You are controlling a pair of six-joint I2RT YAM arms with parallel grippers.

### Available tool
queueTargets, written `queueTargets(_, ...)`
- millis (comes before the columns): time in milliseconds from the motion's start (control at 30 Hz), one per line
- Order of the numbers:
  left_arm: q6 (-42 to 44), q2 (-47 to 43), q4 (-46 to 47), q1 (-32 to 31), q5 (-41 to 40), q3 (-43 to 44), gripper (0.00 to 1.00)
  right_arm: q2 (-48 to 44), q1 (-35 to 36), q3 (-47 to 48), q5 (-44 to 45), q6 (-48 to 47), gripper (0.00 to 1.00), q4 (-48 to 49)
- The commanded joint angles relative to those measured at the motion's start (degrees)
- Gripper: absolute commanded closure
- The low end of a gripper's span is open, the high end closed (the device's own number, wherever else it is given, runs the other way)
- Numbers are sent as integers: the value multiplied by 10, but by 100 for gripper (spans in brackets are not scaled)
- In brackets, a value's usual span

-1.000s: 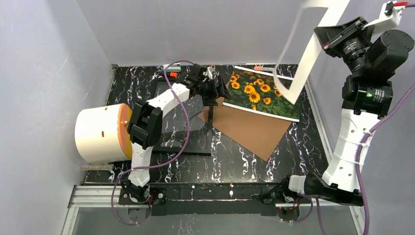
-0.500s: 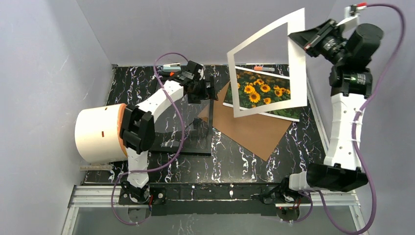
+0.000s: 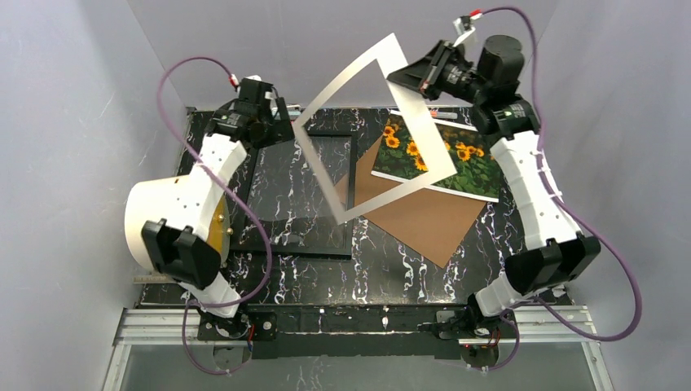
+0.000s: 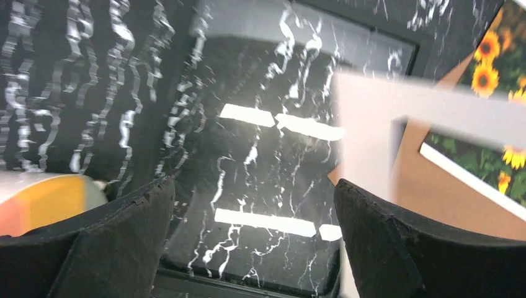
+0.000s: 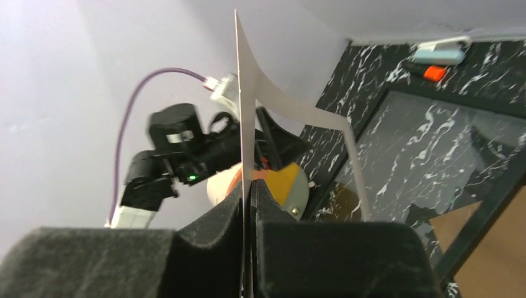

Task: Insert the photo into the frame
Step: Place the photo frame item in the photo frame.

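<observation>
The photo of sunflowers lies face up at the right, resting on a brown backing board. The black frame lies flat left of centre, with its pane reflecting lights. My right gripper is shut on a corner of a white mat border, which hangs tilted in the air over the frame's right side. In the right wrist view the mat runs edge-on between the pressed pads. My left gripper stands open and empty above the frame's far-left corner, its jaws wide apart.
A large white roll with an orange end lies left of the frame, beside the left arm. Small markers lie along the far edge of the black marbled mat. Grey walls close in on the left, back and right.
The right arm swung left, carrying the white mat from high on the right to above the frame. The left arm pulled back from the frame's right edge to its far-left corner.
</observation>
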Motion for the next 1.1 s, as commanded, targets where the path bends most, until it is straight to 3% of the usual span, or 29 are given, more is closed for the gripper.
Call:
queueTargets(0,5,-79,-48,2,-119,40,2,33,29,13,2,37,87,56)
queueTargets(167,7,-100,-64,4,-154,57,2,100,24,3,-45,-8,87,27)
queueTargets(300,7,-101,-53,5,-129,41,2,222,23,68,-123,-123,87,-71)
queueTargets(433,-12,-70,-53,5,-89,46,2,381,22,202,-164,-211,85,-206)
queueTargets(500,-15,-52,-44,6,-52,40,2,443,22,258,-171,-238,84,-227)
queueTargets(667,9,7,-6,5,57,28,2,521,10,298,-186,-251,73,-165)
queueTargets(767,24,50,-1,5,80,49,2,546,4,298,-198,-241,66,-105)
queueTargets(933,61,124,21,5,130,58,2,569,0,288,-197,-211,64,2)
queueTargets(1067,92,172,53,6,178,50,2,569,1,266,-199,-209,67,70)
